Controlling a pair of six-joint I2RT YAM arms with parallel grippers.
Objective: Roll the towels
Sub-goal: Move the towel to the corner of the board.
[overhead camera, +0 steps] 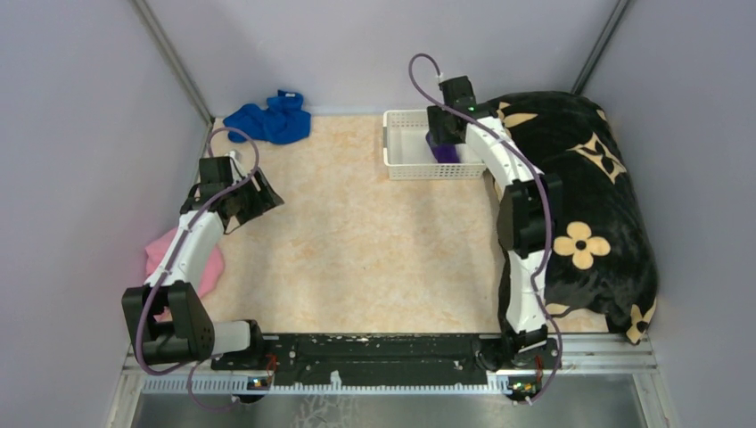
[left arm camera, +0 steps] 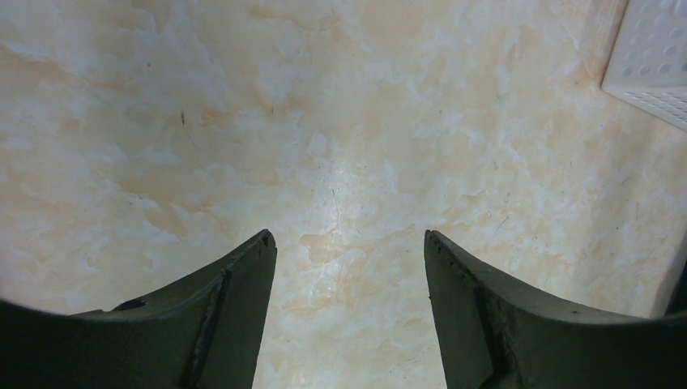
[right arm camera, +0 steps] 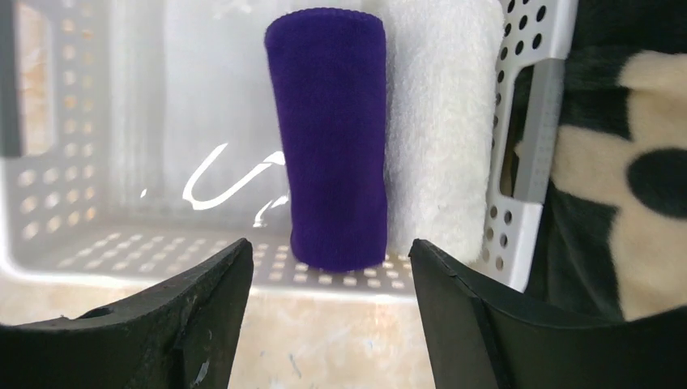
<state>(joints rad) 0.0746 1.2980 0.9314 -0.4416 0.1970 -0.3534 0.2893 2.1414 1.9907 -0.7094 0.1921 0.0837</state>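
A rolled dark purple towel (right arm camera: 332, 138) lies in the white basket (right arm camera: 535, 121), with a rolled cream-white towel (right arm camera: 441, 121) right beside it. In the top view the purple roll (overhead camera: 443, 152) shows in the basket (overhead camera: 406, 168) at the back; the white roll is hidden there by the arm. A bright blue towel (overhead camera: 269, 119) lies crumpled at the back left corner. My right gripper (right arm camera: 330, 247) is open and empty, just outside the basket's near wall, and hovers at the basket (overhead camera: 441, 135) in the top view. My left gripper (left arm camera: 348, 235) is open and empty over bare table, at the left (overhead camera: 260, 209).
A big black plush blanket with beige flowers (overhead camera: 579, 205) fills the right side, touching the basket; it also shows in the right wrist view (right arm camera: 632, 162). A pink cloth (overhead camera: 183, 259) lies at the left edge under my left arm. The basket's corner (left arm camera: 652, 57) shows in the left wrist view.
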